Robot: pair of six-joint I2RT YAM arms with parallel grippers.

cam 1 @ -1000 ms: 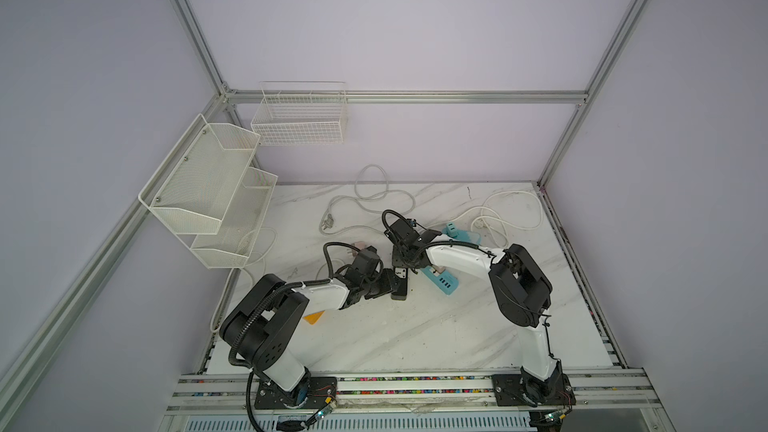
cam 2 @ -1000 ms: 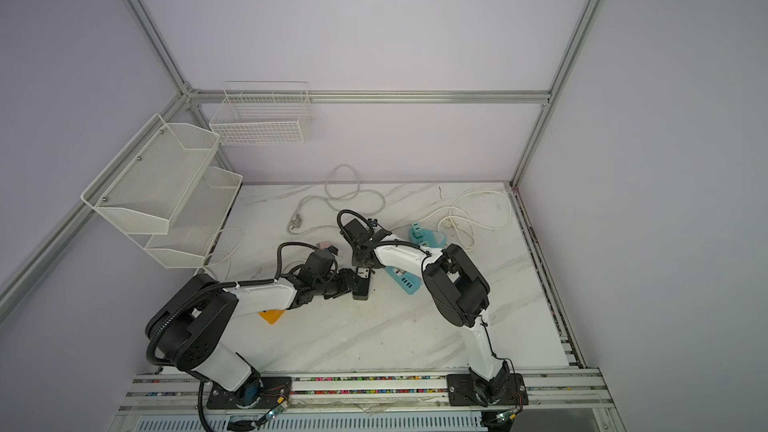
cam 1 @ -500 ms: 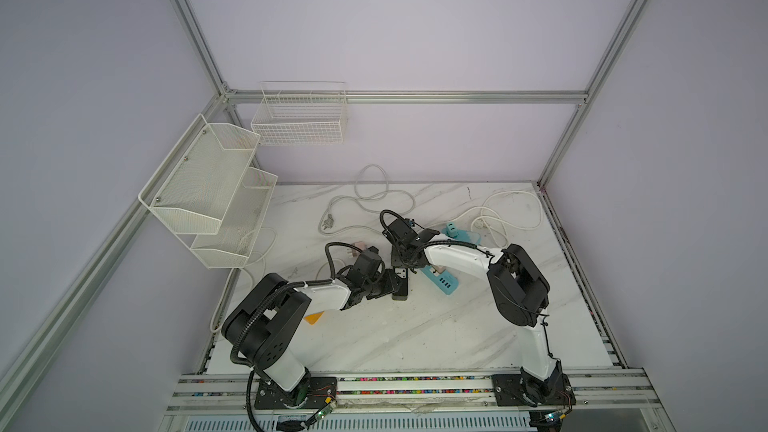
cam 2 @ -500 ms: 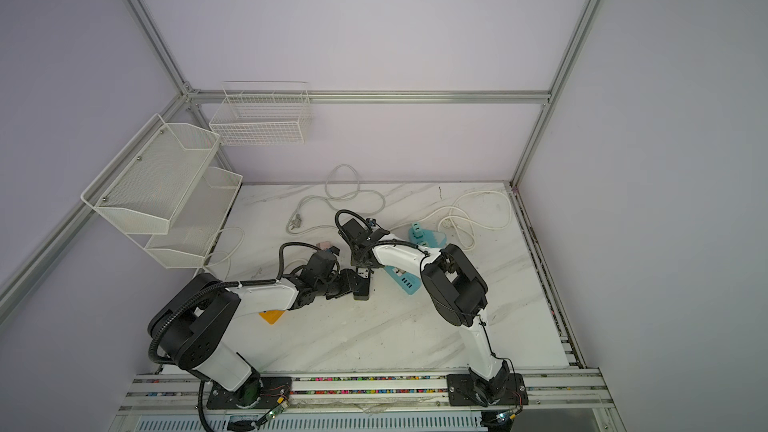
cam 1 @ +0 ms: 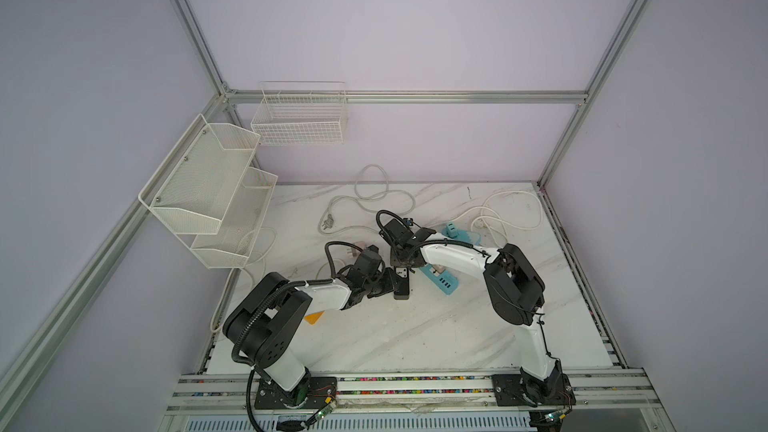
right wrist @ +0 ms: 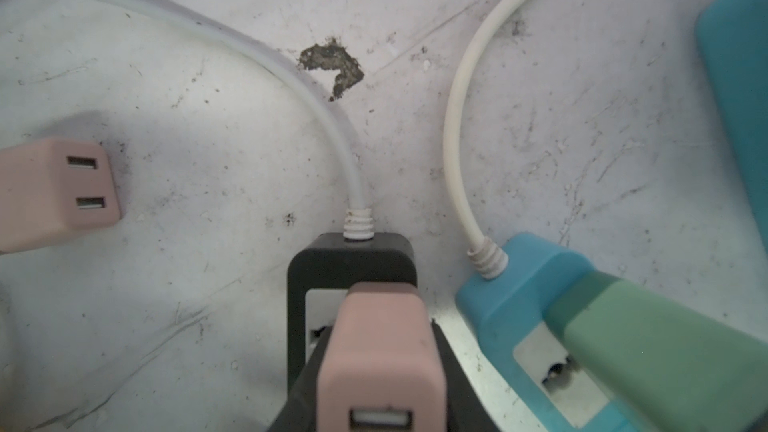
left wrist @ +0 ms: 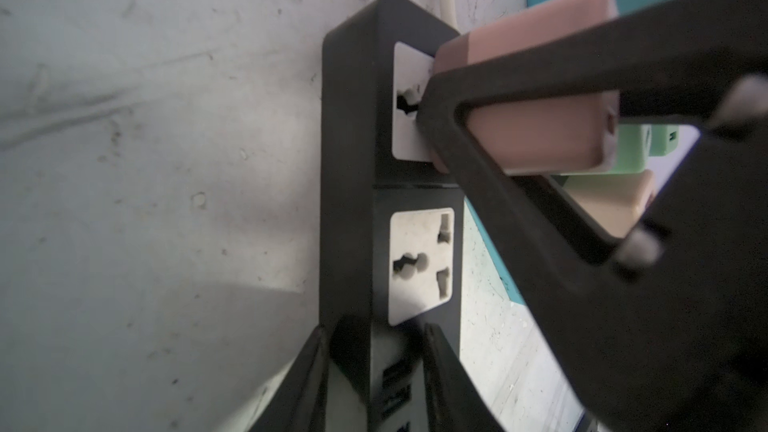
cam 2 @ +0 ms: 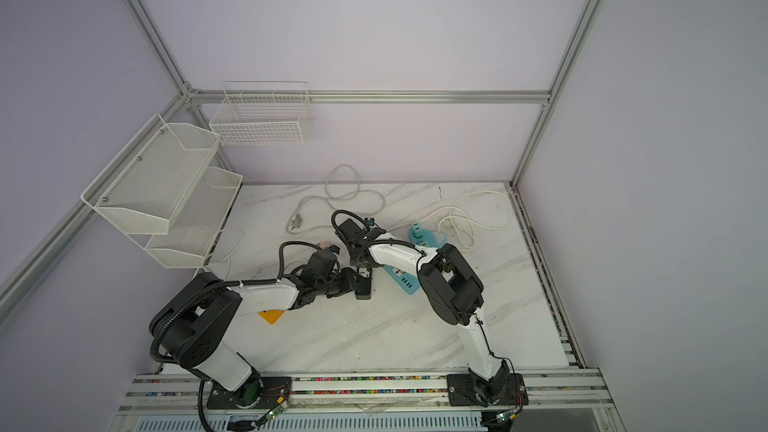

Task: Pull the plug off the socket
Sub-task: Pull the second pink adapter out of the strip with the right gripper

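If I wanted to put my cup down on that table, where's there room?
Bare: the front of the marble table, nearer than the black power strip. Crowded: the middle and back, with the teal power strip and looped white cables.

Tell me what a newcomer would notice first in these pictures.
Mid-table, both arms meet over a black power strip: the right gripper is shut on a pink plug seated in its end socket, while the left gripper flanks its other end. A teal power strip lies alongside, holding a green plug.
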